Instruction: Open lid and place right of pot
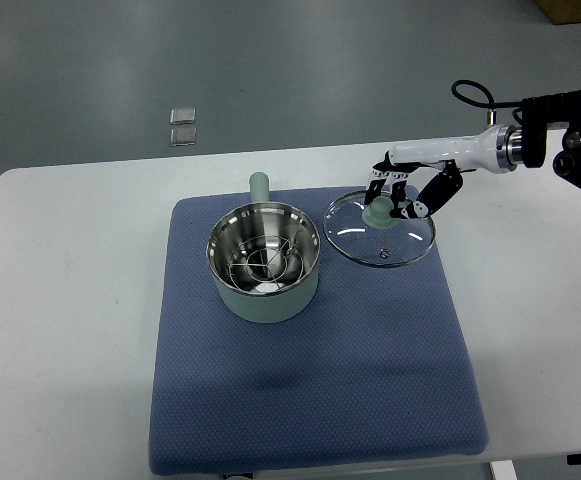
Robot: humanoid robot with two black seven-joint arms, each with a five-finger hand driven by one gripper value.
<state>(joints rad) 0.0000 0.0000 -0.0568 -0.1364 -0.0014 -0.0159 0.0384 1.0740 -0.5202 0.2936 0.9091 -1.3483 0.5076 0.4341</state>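
A pale green pot [263, 262] with a steel inner wall and a stubby handle pointing away stands uncovered on the blue mat [310, 390]. A wire rack and something round lie inside it. The glass lid [380, 232] with a green knob [380, 211] sits just right of the pot, low over or on the mat. My right hand [394, 198] reaches in from the right edge, its dark fingers [422, 203] curled around the knob. The left arm does not show.
The mat lies on a white table [70, 300]. Two small square tiles [182, 126] lie on the grey floor beyond the far edge of the table. The right arm's cable and housing [560, 130] hang at the upper right.
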